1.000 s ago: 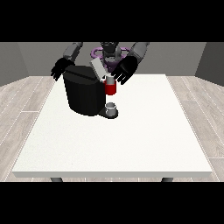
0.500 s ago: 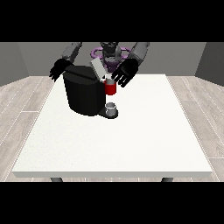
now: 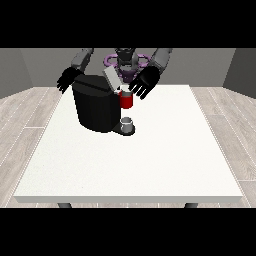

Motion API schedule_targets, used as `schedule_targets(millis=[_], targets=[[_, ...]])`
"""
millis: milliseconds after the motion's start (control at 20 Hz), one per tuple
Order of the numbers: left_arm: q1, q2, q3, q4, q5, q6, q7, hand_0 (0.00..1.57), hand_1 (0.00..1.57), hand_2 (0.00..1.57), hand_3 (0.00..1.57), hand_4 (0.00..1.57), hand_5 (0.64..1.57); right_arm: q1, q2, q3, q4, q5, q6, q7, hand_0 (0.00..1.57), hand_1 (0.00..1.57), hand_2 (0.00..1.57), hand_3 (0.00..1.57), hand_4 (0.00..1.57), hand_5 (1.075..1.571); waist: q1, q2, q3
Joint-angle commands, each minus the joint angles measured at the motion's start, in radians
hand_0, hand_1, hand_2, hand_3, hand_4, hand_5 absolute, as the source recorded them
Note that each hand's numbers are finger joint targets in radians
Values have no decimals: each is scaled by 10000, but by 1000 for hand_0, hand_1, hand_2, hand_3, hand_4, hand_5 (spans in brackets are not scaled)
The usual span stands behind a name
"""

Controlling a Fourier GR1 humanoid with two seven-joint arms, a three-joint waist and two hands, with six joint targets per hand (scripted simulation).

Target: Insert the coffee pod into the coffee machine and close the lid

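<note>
A black coffee machine (image 3: 95, 107) stands on the white table (image 3: 150, 160), left of centre near the far edge. Its grey lid (image 3: 111, 78) is tilted up and open. A red brewing head (image 3: 126, 100) sits at the machine's front, above a small grey cup (image 3: 127, 122) on the drip base. The hand at the view's right (image 3: 143, 82) hovers just above and right of the red head with fingers spread. The hand at the view's left (image 3: 68, 79) hangs behind the machine's far left corner, fingers relaxed. I cannot make out the coffee pod.
The table's near and right parts stretch wide in front of the machine. The robot's torso (image 3: 125, 62) stands behind the far edge.
The hand at the view's right has barely moved. The lid and the other hand look unchanged.
</note>
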Motion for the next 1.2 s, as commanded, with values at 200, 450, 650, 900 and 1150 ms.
schedule_targets(millis=[200,450,650,900,1150], targets=[[-168,615,-351,190,-513,-376,-642,0,0,378,112,0,1571,-366,106,89,-228,156,-308,170,0,0,0,0,435,1571,-158,550,-11],[-86,816,-372,377,-619,-926,-407,0,0,0,0,0,1571,207,70,313,-328,242,-175,483,0,0,0,0,338,1571,-274,-153,-12],[151,129,-534,-53,-703,-626,-230,0,0,0,0,0,1571,551,160,88,396,175,-125,-542,0,0,0,0,378,1571,150,-358,-8],[0,66,-443,-40,-732,-781,83,0,0,0,0,0,1571,434,326,133,380,82,-382,-312,0,0,0,0,392,1571,179,-596,-8],[456,-265,-514,-320,-661,-962,-65,0,0,0,0,0,1571,836,467,221,616,16,-477,-661,0,0,0,0,387,1571,712,-1169,-7]])
